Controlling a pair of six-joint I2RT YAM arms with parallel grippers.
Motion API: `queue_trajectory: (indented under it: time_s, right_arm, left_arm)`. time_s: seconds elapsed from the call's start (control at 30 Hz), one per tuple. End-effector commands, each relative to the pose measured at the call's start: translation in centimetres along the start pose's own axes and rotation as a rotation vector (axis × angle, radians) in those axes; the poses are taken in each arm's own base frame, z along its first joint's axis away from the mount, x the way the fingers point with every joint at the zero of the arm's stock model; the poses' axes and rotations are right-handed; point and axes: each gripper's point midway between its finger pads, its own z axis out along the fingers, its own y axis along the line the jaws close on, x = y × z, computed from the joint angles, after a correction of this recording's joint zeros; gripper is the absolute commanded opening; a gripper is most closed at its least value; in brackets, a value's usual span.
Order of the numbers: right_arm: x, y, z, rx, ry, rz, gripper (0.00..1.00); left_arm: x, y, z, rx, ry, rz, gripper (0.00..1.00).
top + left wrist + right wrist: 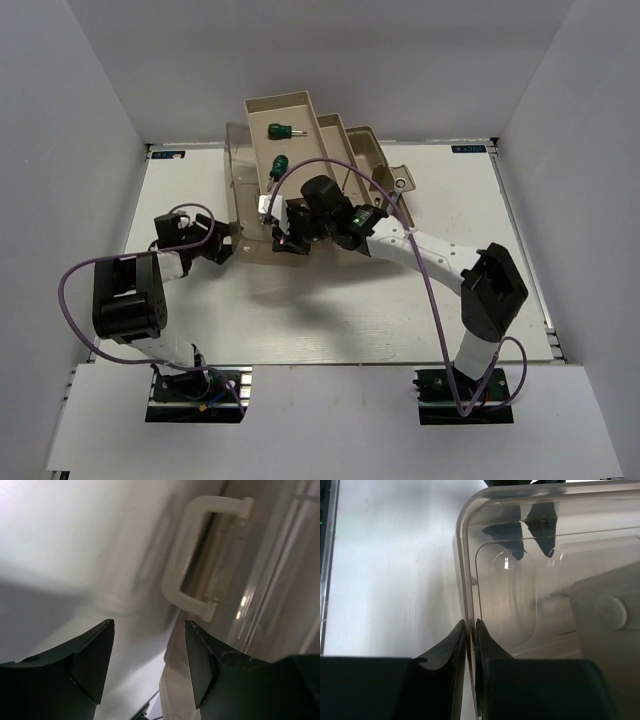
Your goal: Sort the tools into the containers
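Clearly see-through and brownish, the lid (560,540) is pinched at its edge by the right gripper (470,627). The left gripper (149,625) is spread, the pale handle (175,555) just ahead.

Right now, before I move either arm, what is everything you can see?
toolbox: one, beige, tiered trays, far middle of the table
lid: one, translucent brown, open on the toolbox's left
handle: one, pale, on the lid
screwdrivers: two, green-handled, in the toolbox's left side, one behind the other; cannot tell if they share a compartment
silver piece: one, at the toolbox's right edge; too small to identify
table: one, white, under everything
cables: two, purple, one along each arm
left gripper: one, black, open, near the handle
right gripper: one, black, shut on the lid's rim
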Motion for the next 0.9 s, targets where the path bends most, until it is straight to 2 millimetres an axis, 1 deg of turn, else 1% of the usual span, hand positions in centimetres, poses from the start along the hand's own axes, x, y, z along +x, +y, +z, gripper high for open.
queue_trajectory:
  time_s: [0.0,0.03,0.07,0.1,0.13,0.17,0.2,0.23,0.27,0.3,0.33,0.37,0.4,0.43,0.47,0.5,0.53,0.57,0.6,0.63,0.67,0.7,0.73,0.77,0.8,0.83,0.87]
  right_arm:
    - [-8.2,-0.3,-2.0,0.017,-0.232,-0.107,0.09]
    - [-8.0,-0.1,-2.0,-0.003,-0.212,-0.117,0.26]
    - [-8.0,0.0,-2.2,-0.01,-0.209,-0.114,0.4]
    - [-8.0,0.2,-2.5,-0.014,-0.202,-0.122,0.5]
    - [-7.7,0.7,-2.6,-0.035,-0.2,-0.121,0.61]
    - [-8.4,0.8,-3.9,-0.03,-0.214,-0.138,0.64]
    - [-8.3,1.2,-4.2,-0.04,-0.213,-0.154,0.64]
    - [-7.5,1.7,-4.4,-0.05,-0.201,-0.161,0.65]
    - [-8.9,2.1,-6.6,-0.027,-0.235,-0.192,0.65]
    - [-9.0,2.6,-7.2,-0.028,-0.245,-0.205,0.65]
    - [-6.9,3.5,-7.0,-0.052,-0.22,-0.202,0.64]
    - [-8.8,4.2,-9.4,-0.029,-0.28,-0.249,0.62]
    - [-8.8,4.4,-10.0,-0.019,-0.289,-0.258,0.6]
    - [-8.0,5.1,-10.7,-0.016,-0.293,-0.243,0.57]
    - [-9.0,5.4,-11.9,0.005,-0.326,-0.264,0.44]
    - [-9.2,5.2,-12.5,0.027,-0.336,-0.262,0.33]
    - [-9.1,3.7,-13.4,0.14,-0.325,-0.262,0.21]
    - [-9.5,2.7,-14.4,0.22,-0.33,-0.26,0.11]
    - [-10.6,1.1,-15.2,0.316,-0.361,-0.273,0.0]
    - [-10.3,-3.3,-17.6,0.579,-0.297,-0.212,0.0]
    - [-9.5,-7.1,-20.3,0.791,-0.237,-0.142,0.0]
    - [-7.5,-9.5,-22.0,0.941,-0.161,-0.088,0.0]
    - [-7.4,-11.0,-23.2,1.016,-0.144,-0.069,0.0]
    - [-5.8,-13.0,-24.9,1.095,-0.113,-0.026,0.0]
    - [-4.0,-14.4,-27.3,1.163,-0.045,0.024,0.0]
    - [-2.2,-14.8,-27.7,1.174,0.007,0.091,0.0]
    - [1.8,-15.8,-29.7,1.222,0.117,0.192,0.0]
  left_arm:
    - [0.9,-6.7,-0.9,0.256,0.105,0.192,0.69]
    - [0.7,-7.2,-0.9,0.265,0.1,0.2,0.69]
    - [0.5,-7.6,-0.9,0.273,0.095,0.218,0.69]
    - [0.5,-7.6,-0.9,0.274,0.095,0.219,0.69]
    - [0.5,-8.1,-1.0,0.285,0.101,0.227,0.7]
    - [0.7,-7.7,-0.9,0.274,0.117,0.214,0.7]
    - [0.5,-8.0,-0.9,0.28,0.114,0.22,0.7]
    - [0.4,-8.4,-0.9,0.286,0.111,0.226,0.7]
    - [0.4,-8.1,-0.7,0.28,0.114,0.22,0.7]
    - [0.2,-8.6,-0.8,0.289,0.109,0.229,0.7]
    - [-0.1,-8.8,-0.6,0.287,0.11,0.227,0.71]
    - [-0.3,-9.2,-0.6,0.294,0.106,0.234,0.71]
    - [-0.5,-8.9,-0.2,0.285,0.111,0.225,0.71]
    - [-0.7,-9.8,-0.3,0.303,0.112,0.241,0.71]
    - [-0.9,-9.7,0.0,0.297,0.115,0.234,0.71]
    - [-1.0,-10.1,0.0,0.304,0.112,0.241,0.71]
    - [-1.5,-10.8,0.1,0.314,0.107,0.251,0.71]
    - [-1.7,-11.3,0.1,0.315,0.106,0.252,0.71]
    - [-1.4,-11.7,0.3,0.323,0.122,0.261,0.71]
    - [-1.9,-13.0,0.1,0.345,0.111,0.284,0.71]
    - [-2.3,-14.3,-0.1,0.359,0.104,0.297,0.71]
    - [-2.6,-14.7,0.0,0.365,0.101,0.304,0.71]
    - [-2.3,-15.7,-0.1,0.384,0.111,0.324,0.71]
    - [-2.6,-16.0,0.2,0.383,0.112,0.323,0.71]
    - [-2.8,-17.4,0.4,0.399,0.115,0.341,0.71]
    - [-2.3,-18.1,0.7,0.413,0.134,0.358,0.71]
    - [-2.0,-19.5,1.0,0.433,0.146,0.371,0.71]
